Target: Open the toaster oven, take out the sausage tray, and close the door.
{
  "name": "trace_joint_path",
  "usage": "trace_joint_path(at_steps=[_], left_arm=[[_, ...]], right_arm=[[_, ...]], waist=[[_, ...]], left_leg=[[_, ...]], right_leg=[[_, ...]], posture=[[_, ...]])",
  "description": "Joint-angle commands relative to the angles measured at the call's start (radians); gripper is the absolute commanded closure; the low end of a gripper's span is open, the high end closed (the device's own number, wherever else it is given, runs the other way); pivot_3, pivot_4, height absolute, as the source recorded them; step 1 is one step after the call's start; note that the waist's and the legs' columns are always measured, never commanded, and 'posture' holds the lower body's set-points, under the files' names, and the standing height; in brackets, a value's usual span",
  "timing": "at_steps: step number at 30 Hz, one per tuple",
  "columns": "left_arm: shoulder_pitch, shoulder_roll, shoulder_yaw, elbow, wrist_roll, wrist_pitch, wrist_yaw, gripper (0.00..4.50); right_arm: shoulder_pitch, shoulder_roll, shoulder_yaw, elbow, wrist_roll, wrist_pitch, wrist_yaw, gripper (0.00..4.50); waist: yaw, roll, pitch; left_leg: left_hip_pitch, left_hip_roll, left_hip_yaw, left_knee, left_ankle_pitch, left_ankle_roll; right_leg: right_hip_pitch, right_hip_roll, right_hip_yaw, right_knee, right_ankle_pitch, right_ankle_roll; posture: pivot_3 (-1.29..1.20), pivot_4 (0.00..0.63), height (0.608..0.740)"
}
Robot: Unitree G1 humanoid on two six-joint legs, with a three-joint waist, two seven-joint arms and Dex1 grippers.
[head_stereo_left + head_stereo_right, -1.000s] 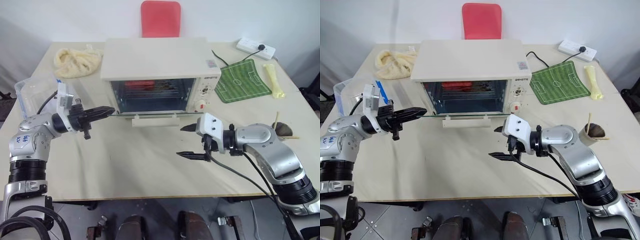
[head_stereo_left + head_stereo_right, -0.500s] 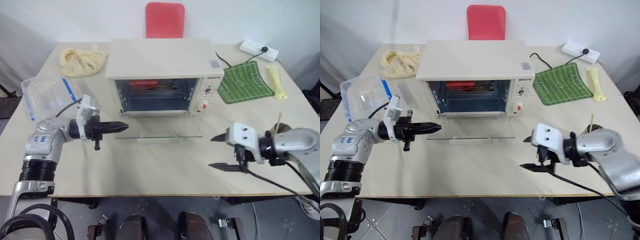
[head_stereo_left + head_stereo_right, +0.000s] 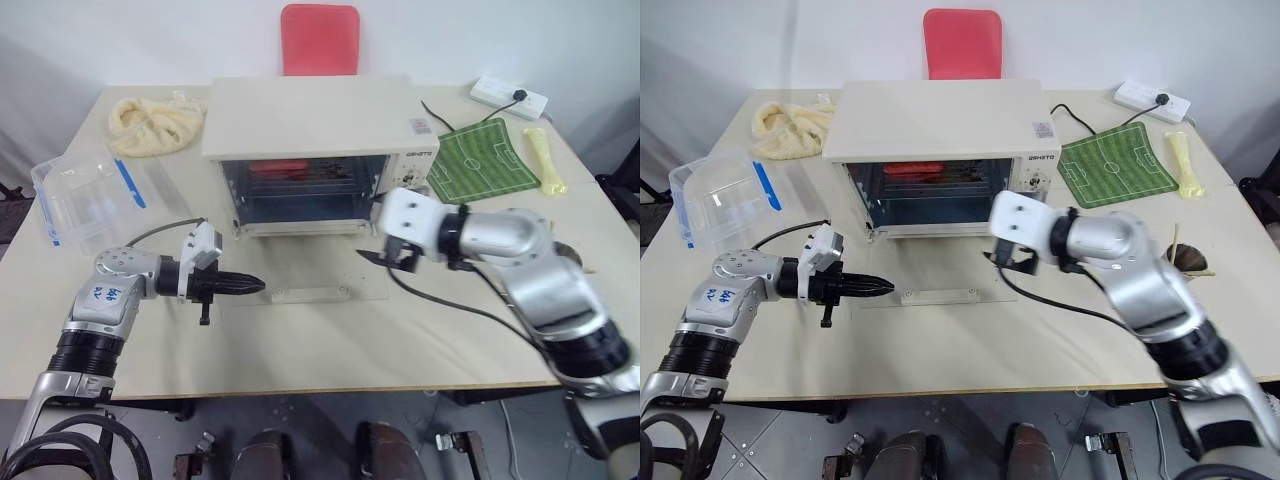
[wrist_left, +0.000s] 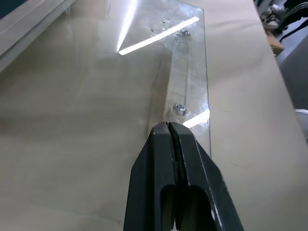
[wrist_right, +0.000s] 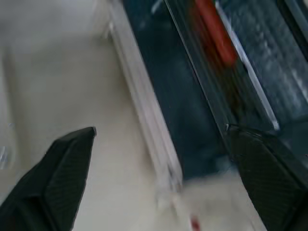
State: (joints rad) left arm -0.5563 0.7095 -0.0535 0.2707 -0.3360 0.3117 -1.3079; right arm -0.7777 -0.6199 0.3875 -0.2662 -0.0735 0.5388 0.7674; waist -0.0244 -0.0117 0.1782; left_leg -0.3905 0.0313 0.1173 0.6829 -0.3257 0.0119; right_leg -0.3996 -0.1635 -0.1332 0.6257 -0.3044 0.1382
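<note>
Left eye view is showing the left gripper (image 3: 255,286) lying low near the front of the table (image 3: 300,350), its two black fingers pressed tight together and pinching nothing. Its tip is sitting right at the left end of the door (image 3: 310,272), which is lying flat and open on the table, with its handle (image 3: 305,294) along the near edge. A little farther back, the right gripper (image 3: 998,250) is hanging in front of the right side of the oven's open mouth, with its fingers spread wide and nothing between them. Behind it the toaster oven (image 3: 310,120) is standing open. Inside, something red is resting on what is probably the sausage tray (image 3: 300,183), though it is dim in there. Off to the left a clear plastic box (image 3: 85,195) is sitting, and a green mat (image 3: 485,160) is lying to the right
</note>
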Motion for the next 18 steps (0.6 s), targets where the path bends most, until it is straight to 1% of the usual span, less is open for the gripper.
trace_joint_path(at_steps=[1, 7, 10, 11, 13, 16, 17, 18], left_arm=[[0.015, -0.044, 0.060, -0.023, -0.044, -0.072, 0.019, 4.48], [0.056, -0.112, 0.154, -0.074, -0.107, -0.094, 0.105, 4.48], [0.093, -0.136, 0.196, -0.114, -0.141, -0.061, 0.170, 4.48], [0.103, -0.144, 0.210, -0.128, -0.152, -0.042, 0.199, 4.31], [0.145, -0.169, 0.263, -0.198, -0.226, 0.030, 0.264, 3.92], [0.204, -0.193, 0.316, -0.286, -0.284, 0.059, 0.317, 2.98], [0.222, -0.204, 0.338, -0.314, -0.305, 0.060, 0.336, 2.78], [0.244, -0.213, 0.366, -0.348, -0.335, 0.066, 0.356, 2.41]], right_arm=[[-0.066, 0.040, 0.038, 0.088, -0.116, -0.077, -0.070, 0.00], [-0.189, 0.181, 0.088, 0.334, -0.258, -0.161, -0.215, 0.00], [-0.237, 0.245, 0.096, 0.443, -0.304, -0.182, -0.265, 0.00], [-0.247, 0.258, 0.101, 0.471, -0.320, -0.200, -0.278, 0.00], [-0.265, 0.300, 0.118, 0.537, -0.348, -0.229, -0.308, 0.00], [-0.279, 0.344, 0.126, 0.603, -0.372, -0.260, -0.327, 0.00], [-0.285, 0.355, 0.128, 0.625, -0.383, -0.275, -0.336, 0.00], [-0.291, 0.368, 0.132, 0.647, -0.393, -0.286, -0.346, 0.00]], waist=[[0.000, 0.000, 0.000], [-0.010, 0.000, 0.000], [-0.019, 0.000, 0.000], [-0.023, 0.000, 0.000], [-0.030, 0.000, 0.000], [-0.032, 0.000, 0.000], [-0.032, 0.000, 0.000], [-0.033, 0.000, 0.000]], left_leg=[[0.000, 0.000, 0.000, 0.000, 0.000, 0.000], [0.000, 0.000, 0.000, 0.000, 0.000, 0.000], [0.000, 0.000, 0.000, -0.001, 0.000, 0.000], [0.000, 0.000, 0.000, -0.001, 0.000, 0.000], [0.000, 0.000, -0.001, -0.001, 0.000, 0.000], [0.000, 0.000, -0.007, -0.001, 0.000, 0.000], [0.000, 0.000, -0.010, -0.001, 0.000, 0.000], [0.000, 0.000, -0.010, -0.001, 0.000, 0.000]], right_leg=[[0.000, 0.000, 0.000, 0.000, 0.000, 0.000], [-0.002, 0.000, 0.000, 0.001, 0.000, 0.000], [-0.002, 0.000, 0.000, 0.002, 0.000, 0.000], [-0.002, 0.000, 0.000, 0.002, 0.000, 0.000], [-0.002, 0.000, 0.000, 0.002, 0.000, 0.000], [-0.002, -0.001, 0.000, 0.002, 0.000, 0.000], [-0.002, -0.001, 0.000, 0.002, 0.000, 0.000], [-0.002, -0.001, 0.000, 0.002, 0.000, 0.000]], posture=[[0.00, 0.150, 0.740], [0.00, 0.150, 0.740], [0.00, 0.150, 0.740], [0.00, 0.150, 0.740], [0.00, 0.150, 0.740], [0.00, 0.150, 0.740], [0.00, 0.150, 0.740], [0.00, 0.150, 0.740]])
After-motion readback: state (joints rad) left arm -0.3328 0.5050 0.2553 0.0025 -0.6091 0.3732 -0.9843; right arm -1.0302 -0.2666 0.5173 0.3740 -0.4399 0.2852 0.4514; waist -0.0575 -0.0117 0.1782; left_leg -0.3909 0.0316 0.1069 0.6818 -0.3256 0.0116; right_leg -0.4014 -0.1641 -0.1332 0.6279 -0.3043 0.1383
